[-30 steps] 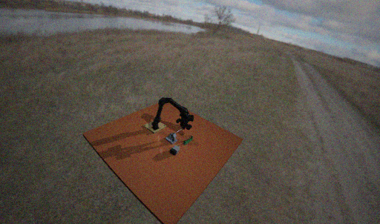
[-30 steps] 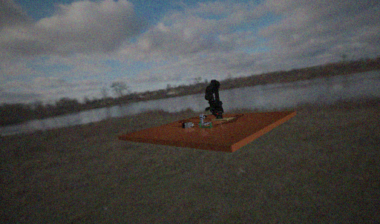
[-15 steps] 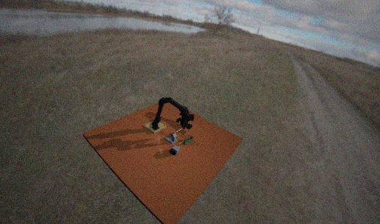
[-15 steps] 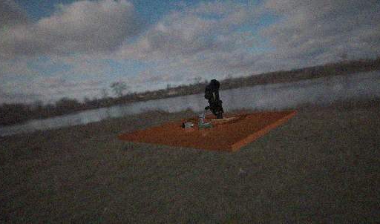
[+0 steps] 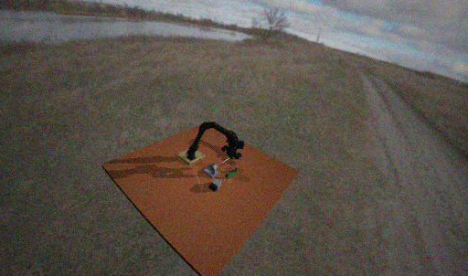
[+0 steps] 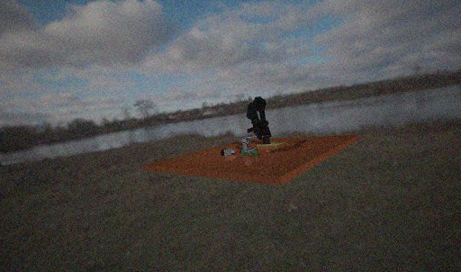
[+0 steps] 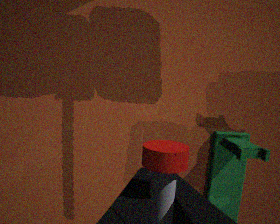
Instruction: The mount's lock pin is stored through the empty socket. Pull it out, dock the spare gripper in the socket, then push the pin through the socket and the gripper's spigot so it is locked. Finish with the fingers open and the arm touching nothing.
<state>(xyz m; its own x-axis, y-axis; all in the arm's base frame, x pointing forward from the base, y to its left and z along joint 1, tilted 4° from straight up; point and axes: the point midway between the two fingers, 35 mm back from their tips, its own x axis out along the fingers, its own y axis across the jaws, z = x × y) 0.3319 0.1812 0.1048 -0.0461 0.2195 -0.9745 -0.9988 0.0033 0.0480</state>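
"Above the orange, flat tabletop (image 5: 172,196) (image 6: 192,168) (image 7: 191,50), what does the tool (image 5: 233,156) (image 6: 255,133) (image 7: 153,177) have?"

"Recorded: it is closed on the slim, pale lock pin with a red, round head (image 5: 226,160) (image 7: 166,156). From the wrist, that head sits just beyond the dark fingertips, with a grey stretch of shaft showing between them."

"And the pin's position relative to the mount?"

"From the top, its pale shaft reads as out of the grey, angular mount (image 5: 211,170) (image 6: 246,145), near it and apart. The exterior view is too small to confirm the gap."

"Other items?"

"Two noted. A grey-and-black, blocky part (image 5: 215,185) (image 6: 228,152) lies near the mount, and a green, elongated piece with a short side arm (image 5: 231,173) (image 6: 248,154) (image 7: 228,175) is on its other side. Neither is docked in the mount. Which one is the spare gripper, I cannot certify at this size."

"Condition of the arm?"

"Black, jointed arm (image 5: 213,125) (image 6: 257,104), arched up from a pale yellow, square base plate (image 5: 198,158) (image 6: 274,145). Pin not locked through the mount; fingers not released."
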